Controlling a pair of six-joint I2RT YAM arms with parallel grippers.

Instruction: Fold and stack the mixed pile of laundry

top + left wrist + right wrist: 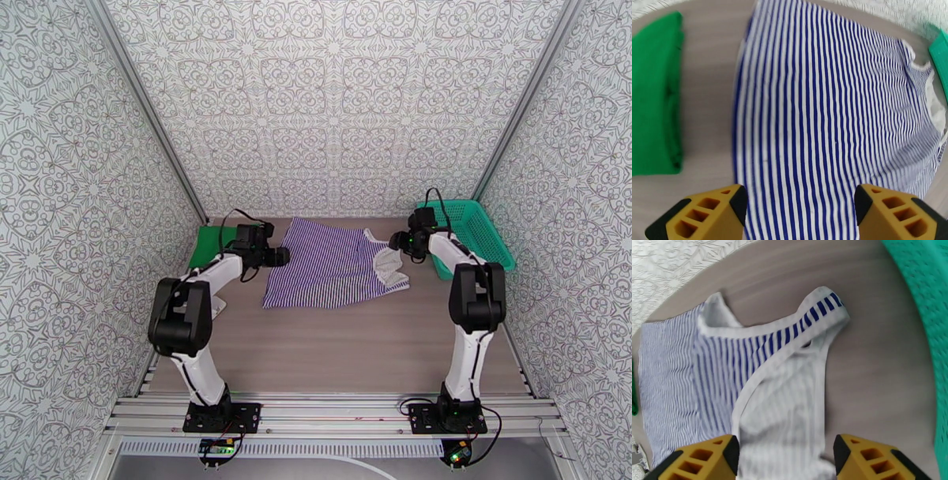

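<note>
Top external: whole striped shirt [328, 272]; right wrist: its white trim [768, 327]

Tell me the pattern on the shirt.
The shirt has thin blue-and-white stripes; the left wrist view shows it best.

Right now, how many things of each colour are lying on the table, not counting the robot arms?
Green: 1, the cloth
Blue-and-white stripes: 1, the shirt
Teal: 1, the basket
White: 1, the thing partly behind the left arm
Total: 4
</note>
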